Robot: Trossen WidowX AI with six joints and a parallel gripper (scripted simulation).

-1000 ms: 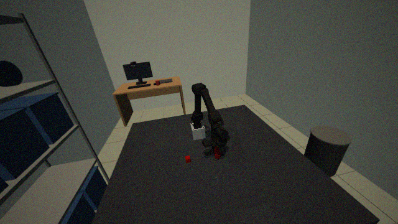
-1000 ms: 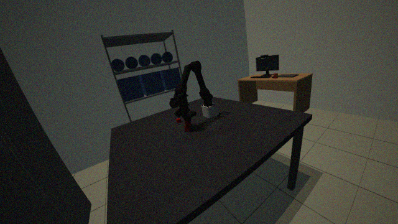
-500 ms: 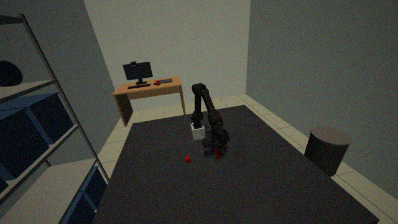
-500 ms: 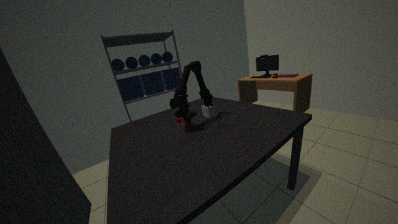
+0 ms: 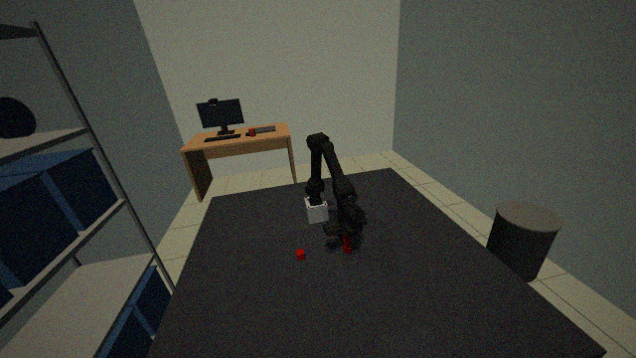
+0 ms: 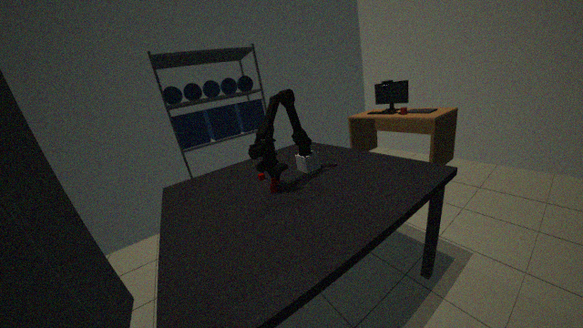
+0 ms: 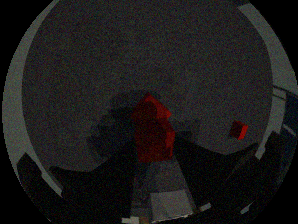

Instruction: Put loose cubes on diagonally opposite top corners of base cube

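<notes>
The red base cube [image 5: 347,251] [image 6: 273,189] [image 7: 159,106] stands on the dark table. One red loose cube [image 5: 346,242] [image 7: 154,145] is on top of it, offset toward the arm's side in the wrist view; whether it is exactly level is too dark to tell. My gripper [image 5: 346,238] [image 6: 275,177] [image 7: 153,141] is slightly open around this upper cube, one finger at each side; any gap beside the cube is hard to see. The other red loose cube [image 5: 300,255] [image 6: 261,176] [image 7: 238,130] lies apart on the table, right of the base in the wrist view.
The arm's white base block [image 5: 317,213] [image 6: 307,162] [image 7: 171,202] stands on the table [image 5: 278,308] [image 6: 219,237] behind the cubes in the top view. A shelf rack, a desk with a monitor and a dark bin stand off the table.
</notes>
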